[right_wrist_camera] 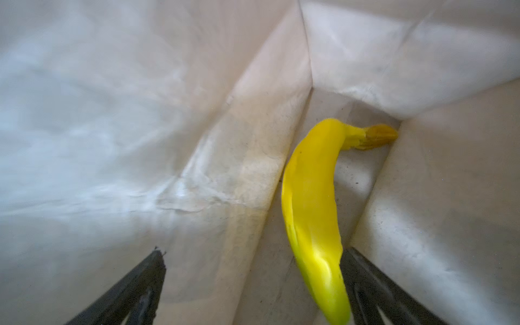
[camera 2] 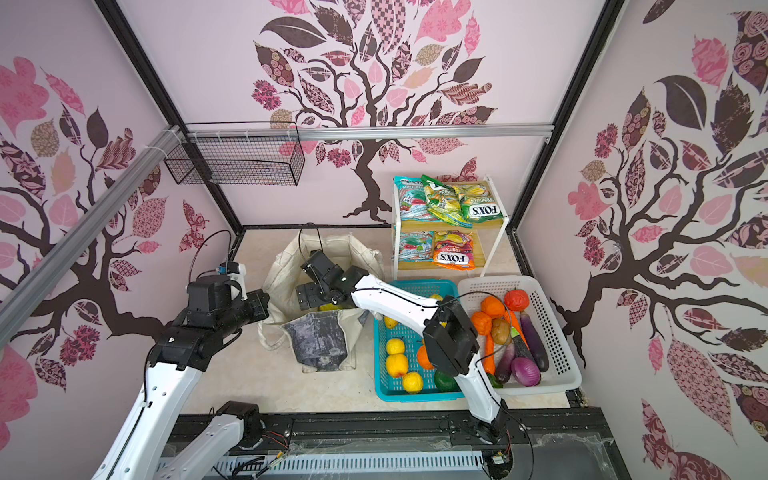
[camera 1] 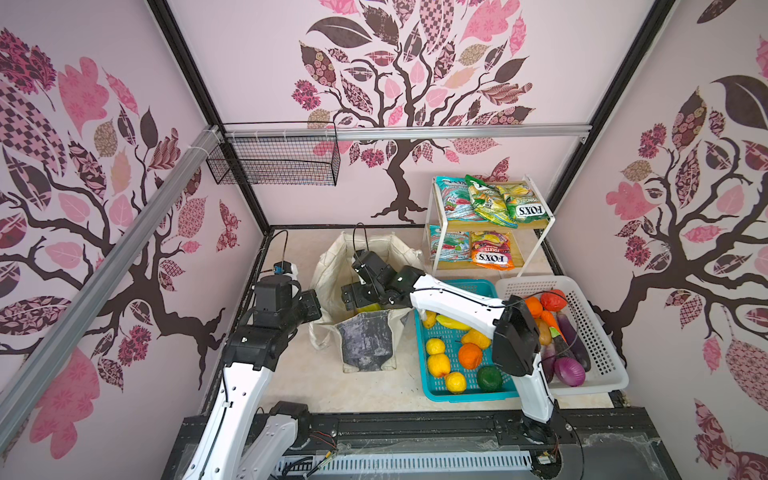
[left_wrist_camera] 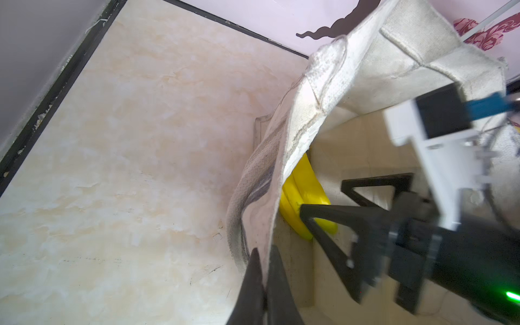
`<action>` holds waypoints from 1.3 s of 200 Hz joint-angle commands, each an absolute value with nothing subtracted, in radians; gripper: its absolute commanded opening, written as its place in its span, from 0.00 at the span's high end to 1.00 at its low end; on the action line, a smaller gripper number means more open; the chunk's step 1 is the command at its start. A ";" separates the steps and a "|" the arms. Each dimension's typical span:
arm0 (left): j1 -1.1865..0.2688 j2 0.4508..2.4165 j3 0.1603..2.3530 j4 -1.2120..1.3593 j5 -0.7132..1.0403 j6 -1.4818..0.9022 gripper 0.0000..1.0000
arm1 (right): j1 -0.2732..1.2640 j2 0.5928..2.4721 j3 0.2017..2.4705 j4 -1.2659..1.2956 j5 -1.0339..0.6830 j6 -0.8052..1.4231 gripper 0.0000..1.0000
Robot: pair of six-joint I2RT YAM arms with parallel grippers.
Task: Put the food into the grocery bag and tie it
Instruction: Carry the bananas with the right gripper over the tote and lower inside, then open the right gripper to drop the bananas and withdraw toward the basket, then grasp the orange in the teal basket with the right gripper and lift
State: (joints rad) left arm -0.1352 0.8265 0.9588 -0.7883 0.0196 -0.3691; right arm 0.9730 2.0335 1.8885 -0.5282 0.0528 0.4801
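Inside grocery bag (right_wrist_camera: pixel 112 112), banana (right_wrist_camera: pixel 309 197) between parted jaws of right end effector (right_wrist_camera: pixel 253 253)

Banana (right_wrist_camera: pixel 309 197) lies in the grocery bag (camera 1: pixel 332 270); basket (camera 1: pixel 457 397) right of it, shelf (camera 1: pixel 516 248) behind the basket.

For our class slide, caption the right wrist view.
Right gripper open inside the cream canvas tote, a yellow toy banana lying in its corner.

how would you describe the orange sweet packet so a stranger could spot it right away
Find the white two-tier rack against the back wall, right of the cream canvas bag. On its lower shelf two packets lie side by side. The orange FOX'S packet is the right-hand one, the only orange packet on the rack; its neighbour is the teal packet.
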 commanded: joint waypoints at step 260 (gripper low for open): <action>-0.132 0.808 0.946 -0.785 -0.073 -0.390 1.00 | 0.729 0.954 0.698 -0.584 0.168 0.617 0.00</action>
State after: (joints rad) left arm -0.1352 0.8295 0.9588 -0.8062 -0.0479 -0.3912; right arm 0.7345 0.9146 0.7067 -0.5430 0.1383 0.5690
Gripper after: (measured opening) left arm 0.047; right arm 0.997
